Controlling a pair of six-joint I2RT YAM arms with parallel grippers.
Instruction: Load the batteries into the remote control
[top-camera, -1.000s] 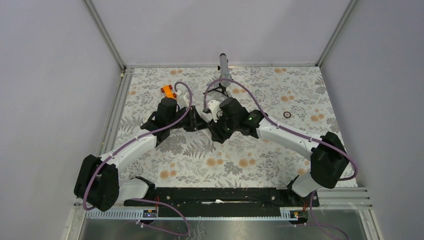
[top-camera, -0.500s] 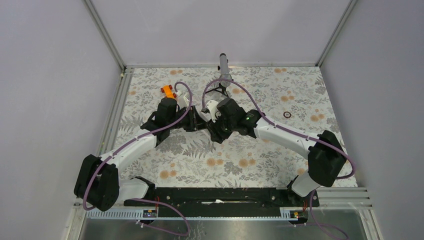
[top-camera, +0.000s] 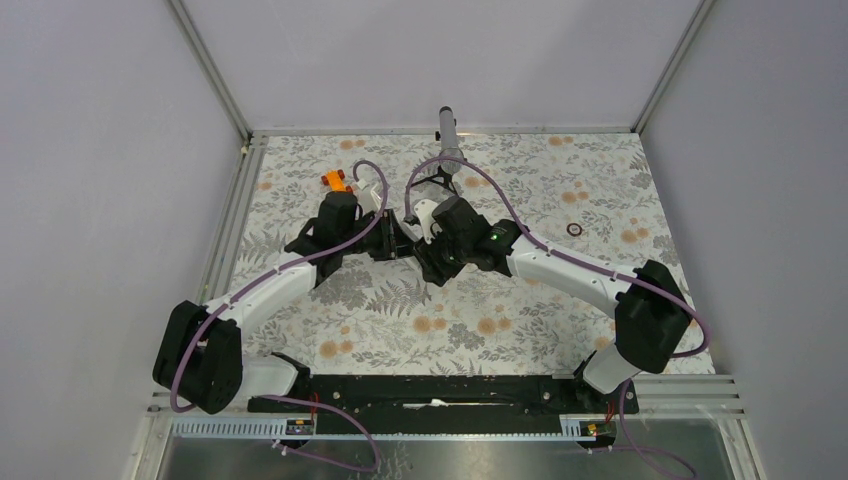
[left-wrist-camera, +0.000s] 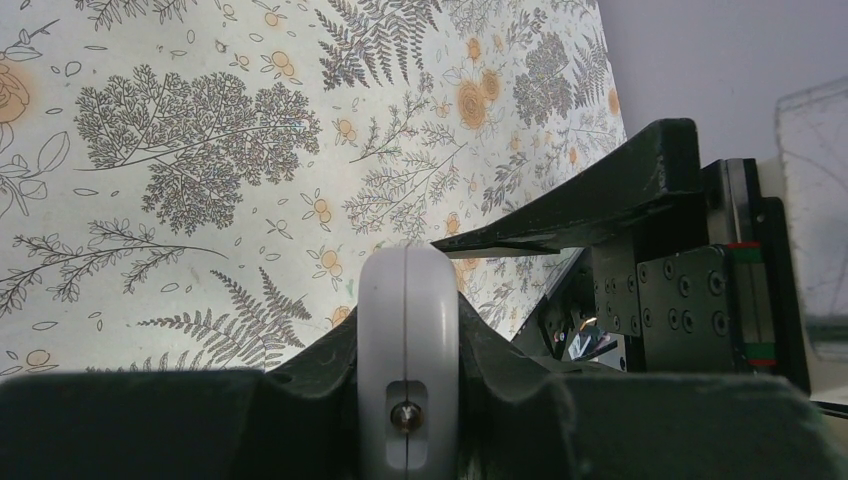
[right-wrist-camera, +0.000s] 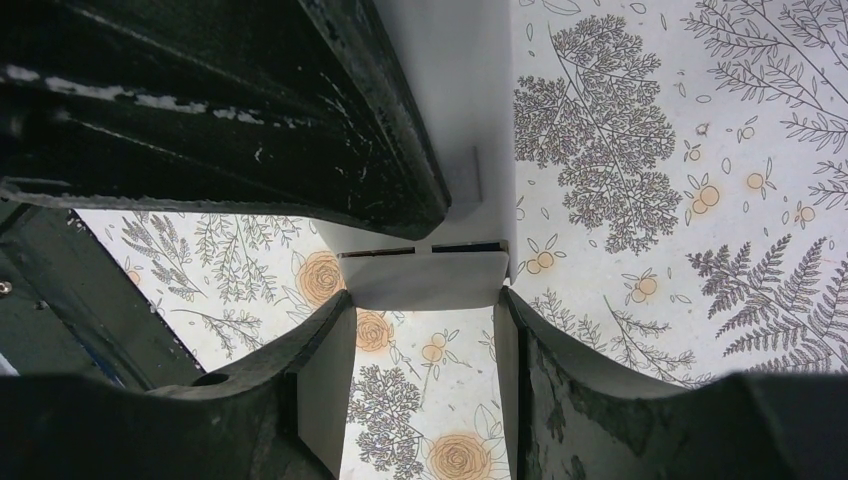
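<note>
The white remote control (left-wrist-camera: 408, 300) is seen end-on in the left wrist view, its small emitter facing the camera. My left gripper (left-wrist-camera: 408, 345) is shut on its two flat sides and holds it above the mat. In the right wrist view the remote's white back (right-wrist-camera: 450, 100) runs up from a small flat white cover (right-wrist-camera: 425, 278). This cover lies against the remote's end, with a thin dark seam between them. My right gripper (right-wrist-camera: 425, 300) is shut on the cover's two edges at its fingertips. The batteries are hidden. In the top view both grippers meet mid-table.
A chunky orange toy piece (top-camera: 335, 180) lies on the floral mat (top-camera: 520, 320) behind the left wrist. A grey cylinder on a black stand (top-camera: 447, 128) rises at the back edge. A small dark ring (top-camera: 574, 229) lies to the right. Metal rails border the mat.
The left arm has edged slightly away from me and to the right. The right wrist has crept a little left. Both grips are unchanged.
</note>
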